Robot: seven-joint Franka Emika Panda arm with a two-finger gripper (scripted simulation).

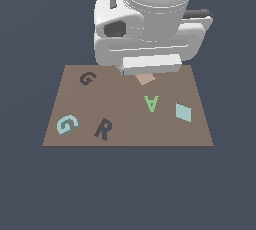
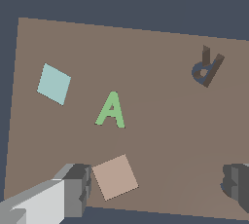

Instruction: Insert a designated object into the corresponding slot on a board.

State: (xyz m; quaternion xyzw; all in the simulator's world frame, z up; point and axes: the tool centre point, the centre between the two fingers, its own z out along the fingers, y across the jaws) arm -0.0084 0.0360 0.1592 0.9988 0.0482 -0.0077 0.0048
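Note:
The light teal G block point(image 1: 67, 124) lies on the brown board point(image 1: 125, 134) near its front corner at the exterior view's left. The dark grey G-shaped slot point(image 1: 87, 78) is at the board's far corner on the same side. The arm's white hand point(image 1: 150, 64) hangs over the far middle of the board, away from both, and hides its fingertips in the exterior view. In the wrist view my gripper point(image 2: 155, 185) is open and empty, with both fingers point(image 2: 75, 189) spread wide above the board. The teal G is out of the wrist view, and the G-shaped slot is mostly hidden behind the right finger there.
A dark grey R-shaped slot point(image 1: 103, 129) lies beside the teal G. A green letter A point(image 1: 151, 103), a teal diamond tile point(image 1: 183, 112) and a tan diamond point(image 1: 145, 79) lie toward the exterior view's right; the tan diamond point(image 2: 115, 177) sits below the gripper.

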